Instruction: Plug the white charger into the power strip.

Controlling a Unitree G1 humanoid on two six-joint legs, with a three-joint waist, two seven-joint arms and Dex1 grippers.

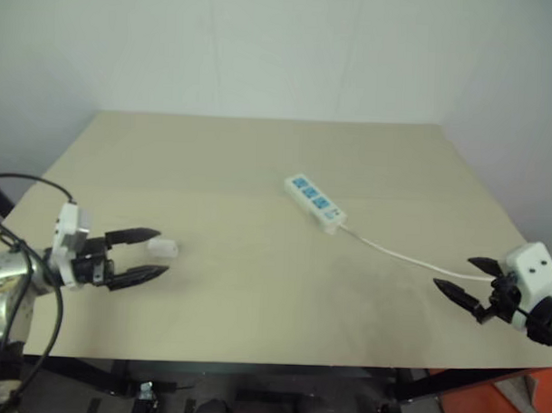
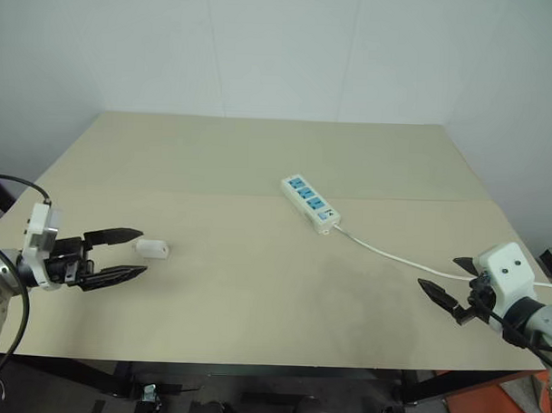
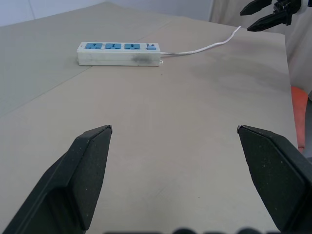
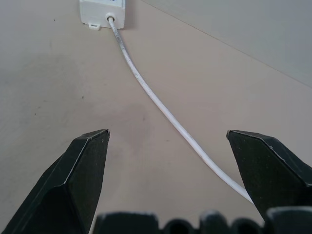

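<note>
Charger [image 2: 152,248] near table [image 2: 260,152] left edge; power strip [image 2: 310,204] central.

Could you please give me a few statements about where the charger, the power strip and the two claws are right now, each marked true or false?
1. The white charger lies on the table just beyond the left claw. True.
2. The charger is already plugged into the power strip. False: it lies apart from the strip, over by the left claw.
3. The right claw is shut on the strip's cord. False: its fingers are spread and hold nothing.
4. The left claw is open. True.
5. The cord runs from the strip toward the right claw. True.
</note>
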